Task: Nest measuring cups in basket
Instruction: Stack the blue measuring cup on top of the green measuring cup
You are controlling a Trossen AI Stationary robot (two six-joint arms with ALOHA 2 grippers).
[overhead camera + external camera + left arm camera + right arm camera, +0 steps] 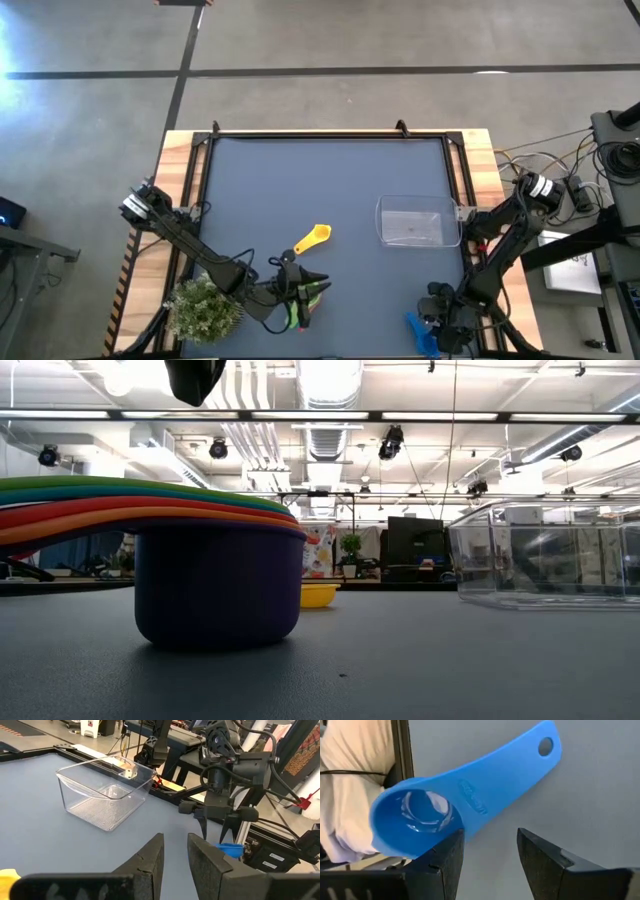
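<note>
A nested stack of measuring cups point(218, 575) stands on the table near its near edge, purple bowl lowest, with orange, red, teal and green rims above. From above it shows as green and red point(303, 312). My left gripper point(312, 282) point(176, 851) hangs above the stack, open by a narrow gap. The yellow cup point(313, 238) lies alone on the mat. The clear basket point(415, 222) point(102, 795) sits right of centre. The blue cup point(465, 795) point(421, 335) lies at the near right corner, bowl up. My right gripper point(490, 850) is open just above it, pointing down.
A green potted plant point(205, 308) stands at the near left corner beside my left arm. Wooden rails frame the dark mat point(300, 180), which is bare across its far quarter. Cables and equipment lie beyond the right rail point(580, 190).
</note>
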